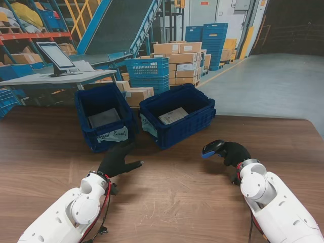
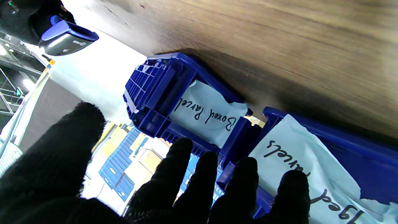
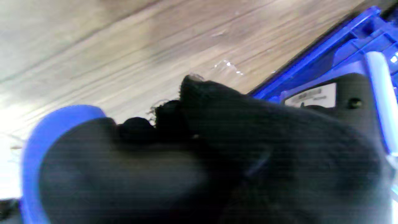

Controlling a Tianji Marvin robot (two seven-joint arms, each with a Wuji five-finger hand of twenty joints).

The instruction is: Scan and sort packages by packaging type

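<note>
Desk (image 1: 172,202) of dark wood grain spans the stand's view, carrying everything else. Two blue bins sit on it, farther from me than both hands. The right bin (image 1: 200,121) is the landmark: it holds a flat pale package (image 1: 173,116) and bears a paper label reading "Boxed Parcel" (image 2: 208,113) on its near wall. Touching its left side is the left bin (image 1: 83,119), with a grey package (image 1: 104,118) inside and a handwritten label (image 1: 112,135) whose wording is only partly legible. Nearer to me than the right bin and off its left corner, the left hand (image 1: 117,161) in a black glove hovers with fingers (image 2: 168,183) spread wide, holding nothing. Nearer to me and off the right bin's right corner, the right hand (image 1: 234,153) is wrapped around a scanner (image 1: 212,148) with a blue and black head, pointing toward the right bin.
</note>
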